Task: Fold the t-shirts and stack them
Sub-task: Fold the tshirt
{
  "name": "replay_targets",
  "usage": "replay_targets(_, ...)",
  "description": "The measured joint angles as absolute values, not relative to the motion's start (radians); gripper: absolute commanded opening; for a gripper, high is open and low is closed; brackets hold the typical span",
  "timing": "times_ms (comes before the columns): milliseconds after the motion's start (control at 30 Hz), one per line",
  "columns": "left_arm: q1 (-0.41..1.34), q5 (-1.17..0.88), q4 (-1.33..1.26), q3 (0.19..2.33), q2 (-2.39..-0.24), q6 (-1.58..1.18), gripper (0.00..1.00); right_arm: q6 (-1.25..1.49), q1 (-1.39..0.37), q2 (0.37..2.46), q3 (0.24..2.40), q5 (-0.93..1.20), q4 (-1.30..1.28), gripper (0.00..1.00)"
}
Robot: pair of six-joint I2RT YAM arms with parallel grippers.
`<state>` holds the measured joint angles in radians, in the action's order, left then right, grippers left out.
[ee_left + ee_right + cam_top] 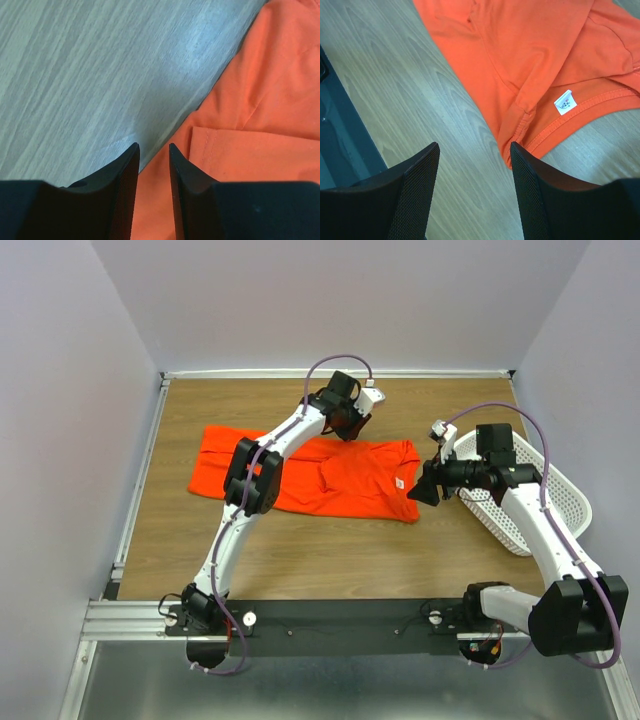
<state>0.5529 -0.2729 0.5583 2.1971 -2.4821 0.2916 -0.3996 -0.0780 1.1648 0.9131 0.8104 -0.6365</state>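
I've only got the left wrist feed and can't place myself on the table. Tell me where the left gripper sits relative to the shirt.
Observer: From above, the left gripper hangs at the far edge of the orange t-shirt, over its right half.
Operator: Now report the right gripper.
Observer: The right gripper is open, raised well over the table just off the shirt's collar end, near the white label.
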Motion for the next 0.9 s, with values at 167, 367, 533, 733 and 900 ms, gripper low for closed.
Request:
replay_targets(167, 0.553, -0.274, 0.572, 2.197, -2.482, 0.304, 0.43, -0.399, -0.078, 1.165, 0.913, 0.81, -0.636, 0.66)
replay_targets(367, 0.553, -0.294, 0.577, 2.18, -2.482, 0.313, 0.43, -0.397, -0.078, 1.165, 0.913, 0.811, -0.636, 0.66)
replay_targets(533, 0.553, -0.308, 0.588, 2.154, -2.482, 0.318, 0.43, -0.395, -0.078, 1.165, 0.913, 0.811, -0.636, 0.66)
replay_targets(733, 0.553, -0.308, 0.59, 2.152, -2.482, 0.318, 0.38, -0.393, -0.078, 1.165, 0.913, 0.813, -0.636, 0.66)
replay_targets(900, 0.553, -0.304, 0.59, 2.152, -2.484, 0.313, 0.23, -0.393, -0.078, 1.165, 0.913, 0.813, -0.636, 0.67)
